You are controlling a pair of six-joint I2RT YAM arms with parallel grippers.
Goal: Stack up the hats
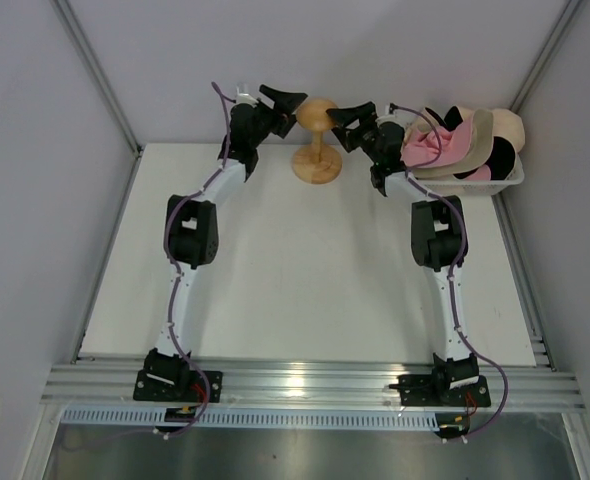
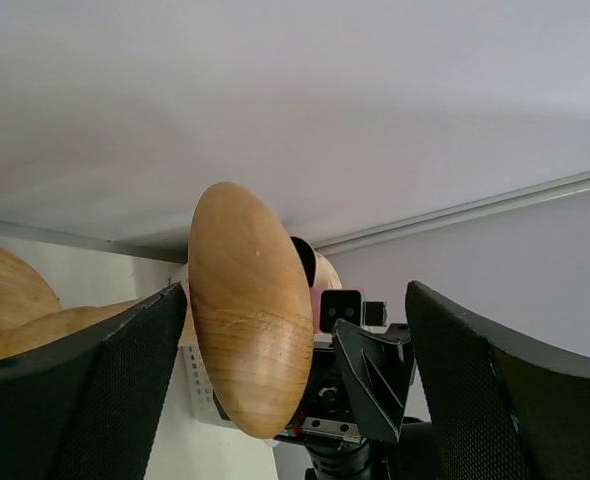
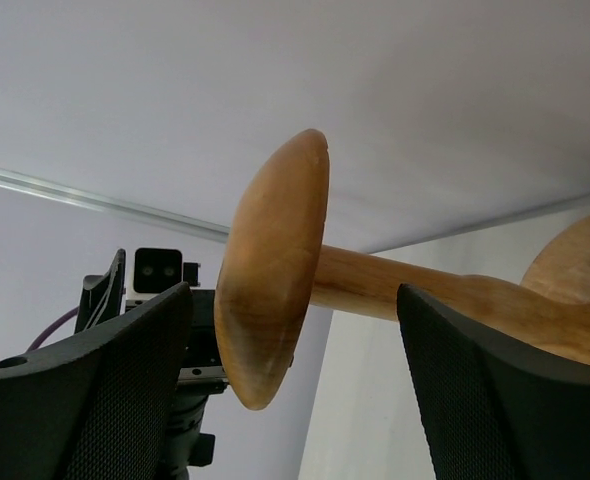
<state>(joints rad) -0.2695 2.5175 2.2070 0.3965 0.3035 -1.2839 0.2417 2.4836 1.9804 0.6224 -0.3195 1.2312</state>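
Several hats lie piled in a white lattice basket point(image 1: 495, 187) at the back right: a pink one point(image 1: 430, 148), a cream-beige one point(image 1: 475, 145), a pale peach one point(image 1: 508, 125) and a black one point(image 1: 495, 160). My left gripper point(image 1: 287, 103) is open and empty just left of the wooden stand's cap point(image 1: 318, 112). My right gripper point(image 1: 347, 117) is open and empty just right of the cap. In the left wrist view the cap point(image 2: 250, 335) sits between my open fingers point(image 2: 85, 400). In the right wrist view the cap point(image 3: 270, 275) also sits between open fingers point(image 3: 495, 390).
The wooden mushroom-shaped stand has a round base point(image 1: 316, 165) on the white table point(image 1: 305, 270) at the back centre. Grey walls close in behind and at both sides. The basket stands against the right wall.
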